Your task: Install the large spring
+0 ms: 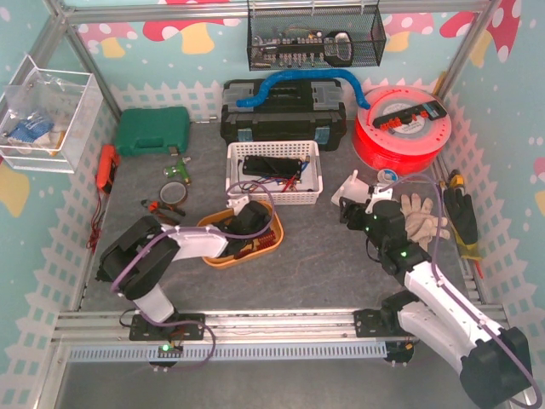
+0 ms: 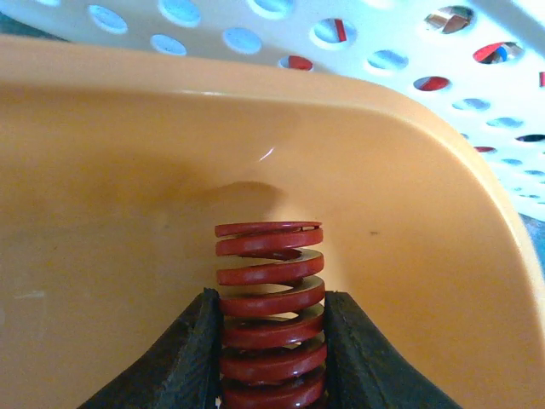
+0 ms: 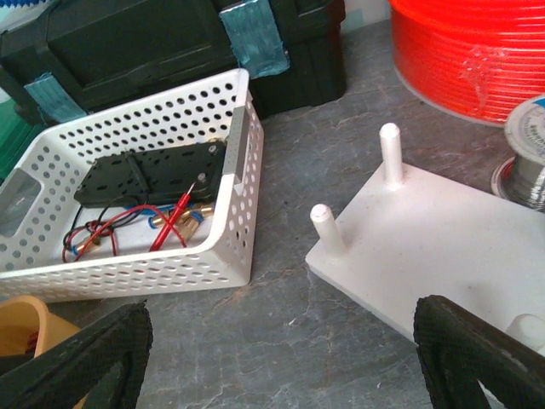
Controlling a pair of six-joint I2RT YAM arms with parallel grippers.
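The large red spring (image 2: 269,256) stands between my left gripper's (image 2: 272,298) black fingers, which are shut on its lower coils inside the orange tray (image 2: 102,213). In the top view my left gripper (image 1: 247,220) is down in that tray (image 1: 218,258). The white base plate (image 3: 443,239) with two upright pegs (image 3: 326,226) lies on the mat, by my right gripper (image 3: 281,315), which is open and empty. In the top view my right gripper (image 1: 356,207) is just in front of the plate (image 1: 349,182).
A white perforated basket (image 1: 274,173) with a black part and red leads stands behind the tray. A black toolbox (image 1: 283,115), red filament spool (image 1: 400,128), green case (image 1: 152,129), gloves (image 1: 421,219) and a solder reel (image 3: 528,158) surround the area.
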